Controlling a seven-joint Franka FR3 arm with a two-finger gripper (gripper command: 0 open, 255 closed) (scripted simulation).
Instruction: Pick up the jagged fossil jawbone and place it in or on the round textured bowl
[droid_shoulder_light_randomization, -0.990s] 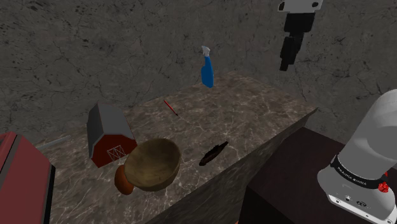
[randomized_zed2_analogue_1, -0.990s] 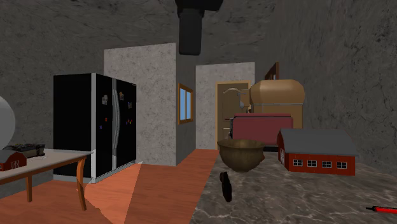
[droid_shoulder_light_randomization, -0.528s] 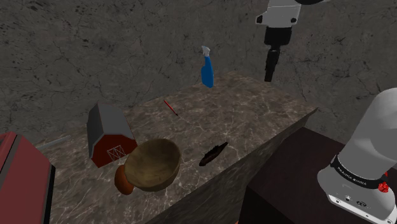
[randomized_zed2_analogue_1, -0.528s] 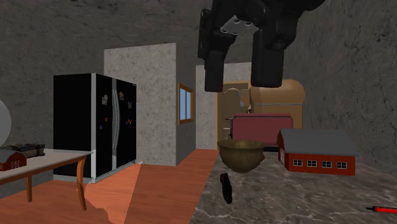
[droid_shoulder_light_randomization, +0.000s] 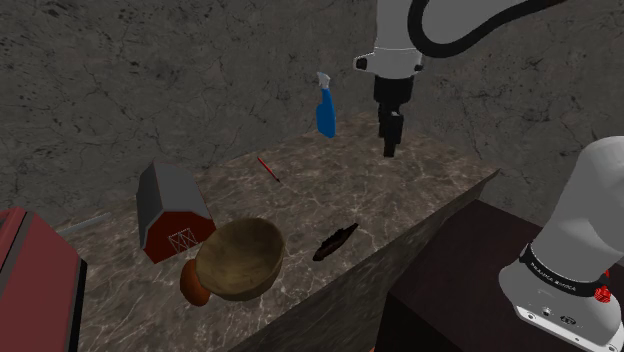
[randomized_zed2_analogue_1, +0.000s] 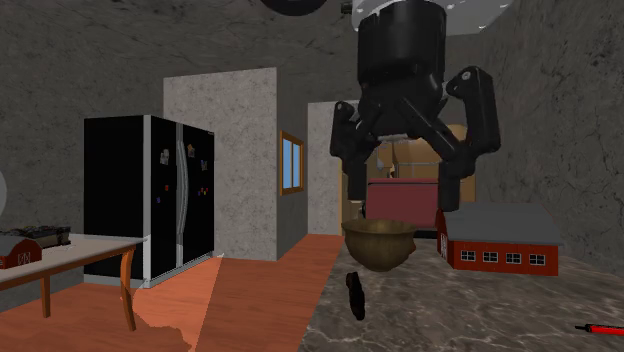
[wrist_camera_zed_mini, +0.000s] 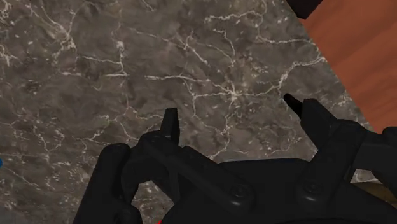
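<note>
Shoulder view: the gripper (droid_shoulder_light_randomization: 390, 148) hung over the marble counter (droid_shoulder_light_randomization: 425, 180), well apart from the brown bowl (droid_shoulder_light_randomization: 238, 265). The dark jawbone (droid_shoulder_light_randomization: 335, 242) lay on the counter near the bowl, not touching it. Second exterior view: the gripper (randomized_zed2_analogue_1: 400, 200) stood spread and empty, and the jawbone (randomized_zed2_analogue_1: 354, 293) lay in front of the bowl (randomized_zed2_analogue_1: 380, 248). Wrist view: the spread gripper (wrist_camera_zed_mini: 229, 108) faced bare counter (wrist_camera_zed_mini: 159, 63).

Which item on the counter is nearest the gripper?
The blue spray bottle, upright at the far edge of the counter, by the open gripper. The dark jawbone, bowl, red barn and red pen sit farther toward the shoulder view's left.
</note>
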